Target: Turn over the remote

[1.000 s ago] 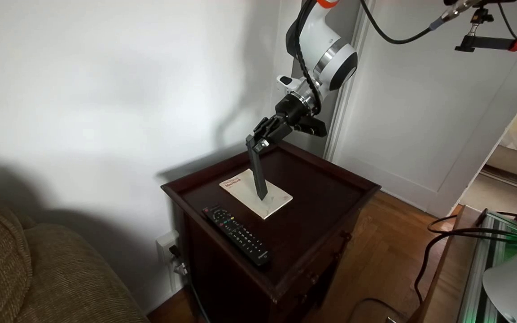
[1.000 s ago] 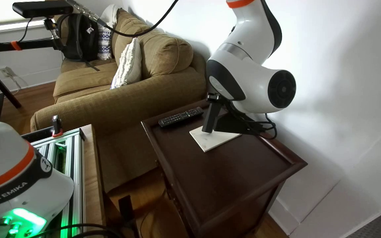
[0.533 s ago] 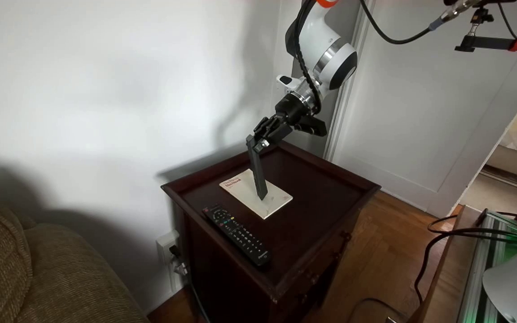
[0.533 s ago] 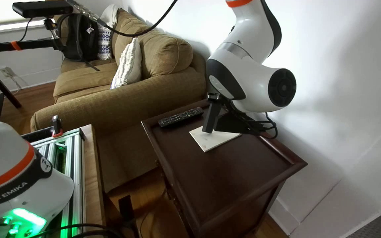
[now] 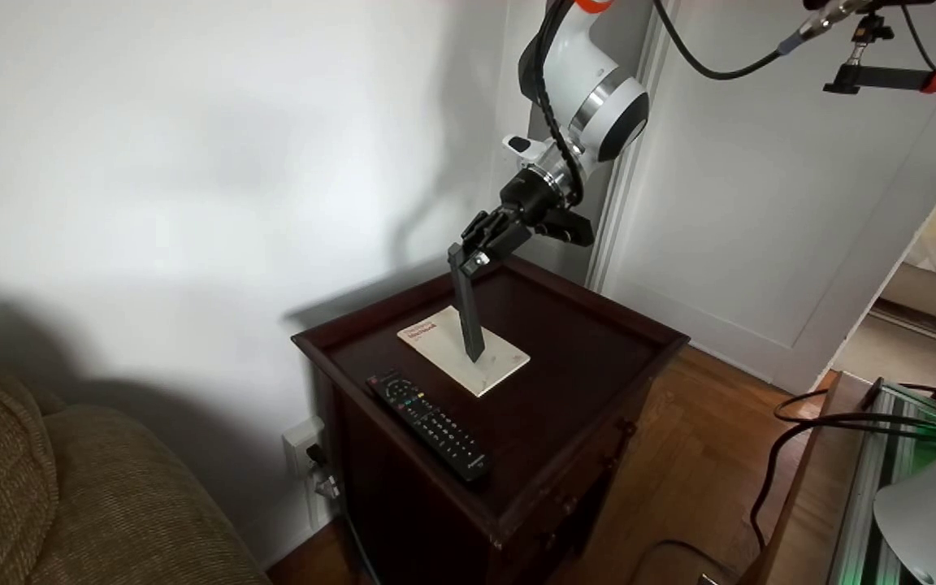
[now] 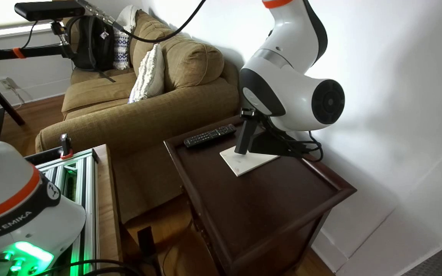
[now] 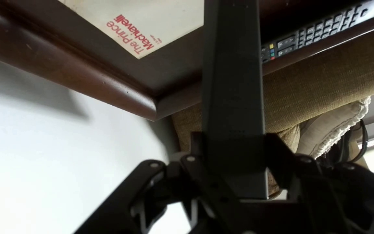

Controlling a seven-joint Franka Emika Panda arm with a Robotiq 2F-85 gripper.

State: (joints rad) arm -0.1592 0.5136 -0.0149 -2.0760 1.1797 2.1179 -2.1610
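Note:
The slim dark grey-black remote [image 5: 468, 317] is held near its upper end and hangs steeply, slightly tilted. It also shows in an exterior view [image 6: 246, 136] and in the wrist view [image 7: 234, 84], where a plain face is toward the camera. My gripper [image 5: 470, 257] is shut on the remote's side edges; its fingers show in the wrist view [image 7: 234, 146] with the remote between them. The remote's lower end is over the pale booklet [image 5: 439, 345]; I cannot tell whether it touches it.
The longer black remote with pale buttons [image 5: 431, 426] lies along one edge of the dark wooden table [image 5: 590, 349]. The table has a raised rim. A white wall stands close behind it, and a brown sofa [image 6: 144, 111] stands beside it.
The arm and the held remote's upper end have shifted very slightly, a few pixels. The remote stays in the gripper, with its lower end over the booklet throughout.

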